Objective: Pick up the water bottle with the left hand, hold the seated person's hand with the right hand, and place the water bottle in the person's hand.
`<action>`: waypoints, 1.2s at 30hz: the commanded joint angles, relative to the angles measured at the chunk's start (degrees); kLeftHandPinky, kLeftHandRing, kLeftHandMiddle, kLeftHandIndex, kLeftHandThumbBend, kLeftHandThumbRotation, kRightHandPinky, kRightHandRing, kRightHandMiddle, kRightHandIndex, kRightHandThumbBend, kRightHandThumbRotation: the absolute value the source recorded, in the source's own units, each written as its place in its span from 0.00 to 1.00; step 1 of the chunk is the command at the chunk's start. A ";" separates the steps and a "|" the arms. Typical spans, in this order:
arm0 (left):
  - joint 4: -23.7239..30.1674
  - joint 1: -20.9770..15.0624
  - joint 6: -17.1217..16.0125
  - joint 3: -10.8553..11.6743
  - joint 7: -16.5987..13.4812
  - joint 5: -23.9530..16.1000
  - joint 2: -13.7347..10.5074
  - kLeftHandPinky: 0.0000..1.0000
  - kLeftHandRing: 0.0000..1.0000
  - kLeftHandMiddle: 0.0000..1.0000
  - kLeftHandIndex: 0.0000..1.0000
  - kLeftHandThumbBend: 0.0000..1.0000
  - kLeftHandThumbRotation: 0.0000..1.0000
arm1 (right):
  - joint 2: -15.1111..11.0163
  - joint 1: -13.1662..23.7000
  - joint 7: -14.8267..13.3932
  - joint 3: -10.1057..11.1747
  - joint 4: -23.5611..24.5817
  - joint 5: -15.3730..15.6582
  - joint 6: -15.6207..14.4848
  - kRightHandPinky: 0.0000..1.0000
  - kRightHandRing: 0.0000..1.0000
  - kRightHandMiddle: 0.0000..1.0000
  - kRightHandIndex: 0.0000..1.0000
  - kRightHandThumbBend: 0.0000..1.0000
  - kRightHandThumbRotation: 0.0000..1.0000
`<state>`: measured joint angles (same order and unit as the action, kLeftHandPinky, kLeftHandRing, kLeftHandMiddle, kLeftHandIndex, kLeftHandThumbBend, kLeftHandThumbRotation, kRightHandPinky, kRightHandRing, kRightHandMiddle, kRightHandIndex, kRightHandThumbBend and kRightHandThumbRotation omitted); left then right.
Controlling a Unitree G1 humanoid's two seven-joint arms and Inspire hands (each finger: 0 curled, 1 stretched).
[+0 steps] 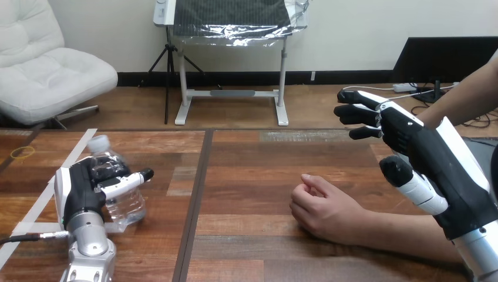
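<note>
Shows clear plastic under a pale grey cap on the water bottle [126, 205] at 9 o'clock. Pairs black with white shells on the left hand [82, 191] and on the right hand [423, 147] at 3 o'clock. Lays reddish-brown grain over the table [252, 176], with a dark seam [197, 194] and pale tape [73, 154].
</note>
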<state>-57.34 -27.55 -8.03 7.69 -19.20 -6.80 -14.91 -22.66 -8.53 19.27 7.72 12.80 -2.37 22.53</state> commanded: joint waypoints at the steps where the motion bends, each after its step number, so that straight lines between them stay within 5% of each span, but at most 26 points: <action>1: -0.36 -4.85 -1.02 -0.64 -1.29 -0.61 -0.02 0.37 0.45 0.50 0.52 0.78 0.00 | -0.09 1.50 -0.18 1.14 1.48 -1.28 1.74 0.74 0.81 0.82 0.85 1.00 1.00; 19: -0.11 -4.23 -3.12 -1.28 -3.00 -1.46 0.20 0.31 0.36 0.41 0.45 0.68 0.00 | -0.16 1.65 -0.27 1.06 1.08 -1.14 1.44 0.75 0.81 0.82 0.85 1.00 1.00; 36: 3.37 -2.32 -5.85 -1.87 -3.76 -1.89 -0.12 0.33 0.39 0.43 0.45 0.68 0.00 | 0.07 3.22 -1.28 0.90 -1.65 0.93 1.83 0.72 0.80 0.81 0.83 1.00 0.97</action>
<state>-58.34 -27.70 -10.60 6.78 -22.16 -7.55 -14.70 -22.66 -8.51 19.09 7.72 12.25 -1.71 23.36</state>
